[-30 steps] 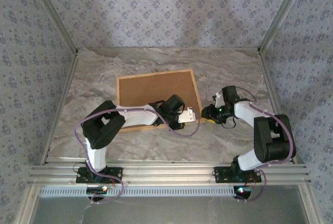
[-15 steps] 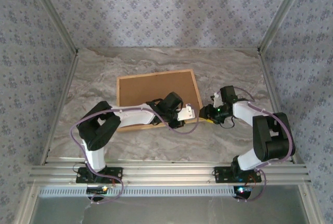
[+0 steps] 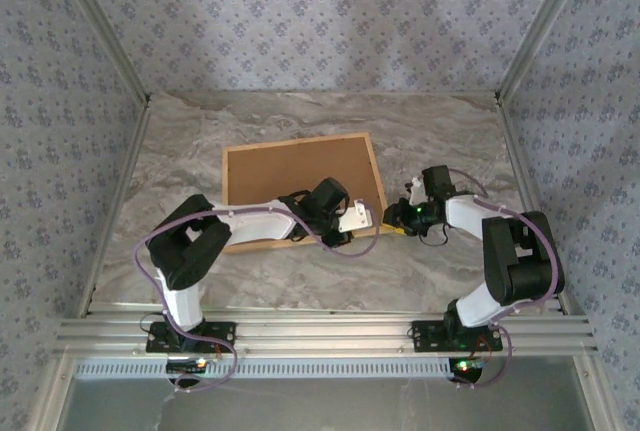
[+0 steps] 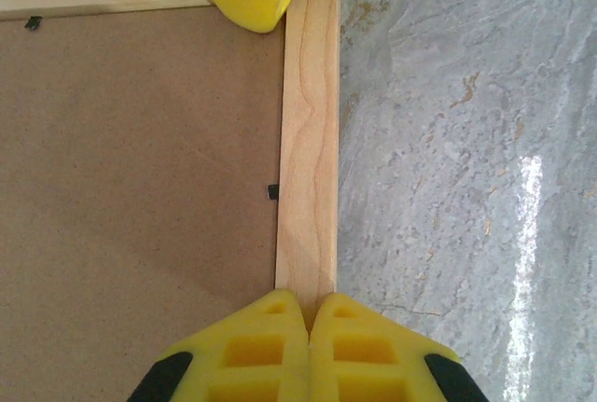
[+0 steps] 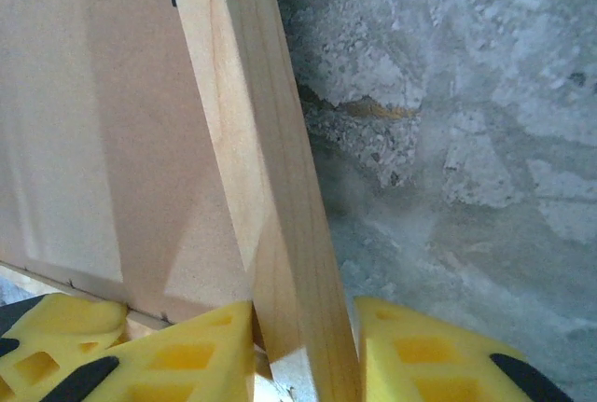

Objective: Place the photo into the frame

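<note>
At the near right corner of the frame (image 3: 300, 173), your left end effector (image 4: 308, 316) is closed, tips over the near rail. Your right end effector (image 5: 303, 323) pinches the right rail from outside. Beyond them the frame lies back-up on the bench (image 3: 450, 141), long axis running leftward.

The left arm (image 3: 250, 219) and right arm (image 3: 478, 215) reach inward, low. The left gripper (image 4: 308, 313) has its fingers pressed together; the right gripper (image 5: 303, 332) has its fingers apart, possibly clamping.
</note>
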